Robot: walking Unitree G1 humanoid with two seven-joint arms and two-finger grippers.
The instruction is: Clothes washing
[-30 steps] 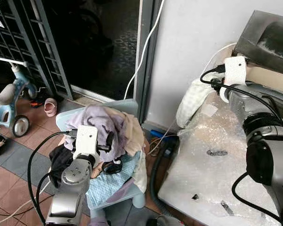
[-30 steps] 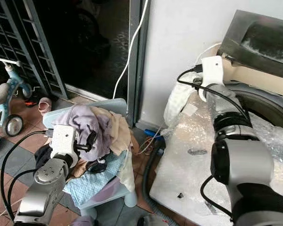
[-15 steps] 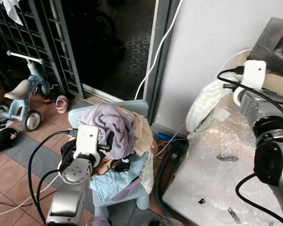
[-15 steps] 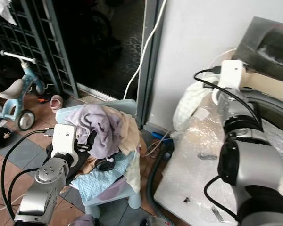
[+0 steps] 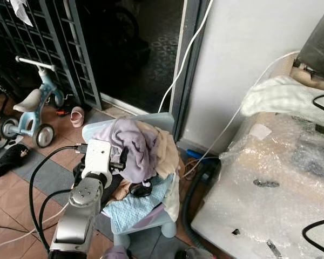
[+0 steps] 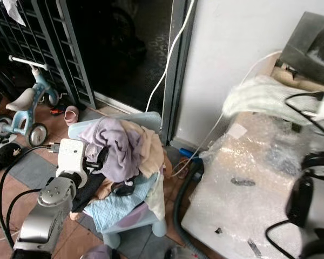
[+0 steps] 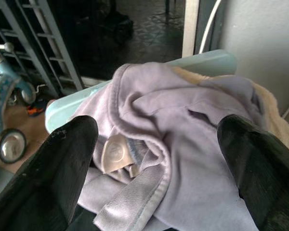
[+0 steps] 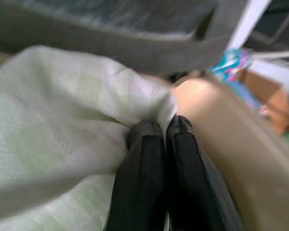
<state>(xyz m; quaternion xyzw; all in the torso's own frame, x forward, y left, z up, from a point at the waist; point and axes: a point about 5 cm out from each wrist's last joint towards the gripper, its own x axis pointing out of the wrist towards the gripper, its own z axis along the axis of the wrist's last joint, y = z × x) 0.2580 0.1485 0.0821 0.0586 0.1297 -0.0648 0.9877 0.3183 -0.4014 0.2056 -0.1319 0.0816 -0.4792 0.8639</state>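
A pale checked cloth (image 5: 283, 97) hung stretched in the air at the far right, above the bubble-wrapped top of the washing machine (image 5: 270, 178), as the robot moved laundry from chair to washer. The right gripper (image 8: 159, 139) had its two black fingers pinched together on a fold of that cloth, with the grey raised lid (image 6: 313, 46) of the machine just beyond it. On the left, a pale blue chair (image 5: 151, 120) stood on the tiled floor near the dark doorway, heaped with clothes: a lilac garment (image 5: 135, 148) on top, a cream piece (image 5: 164, 151) beside it and a light blue patterned cloth (image 5: 132, 205) spilling over the near edge. The left gripper (image 7: 156, 144) hovered at the heap with its fingers (image 7: 62, 163) spread wide to either side of the lilac garment, holding nothing. A child's tricycle (image 5: 29, 110) and a small pink shoe (image 5: 76, 116) sat on the floor at the far left, and a white cable (image 5: 186, 54) ran down the door frame. Judging by the scene, the step in hand was carrying the checked cloth over to the drum, with most of the load waiting on the chair. The next move appeared to call for bringing the cloth over the opening beneath the lid and letting go, taking care that its trailing end did not snag on the bubble wrap, before the left gripper closed on the lilac garment.
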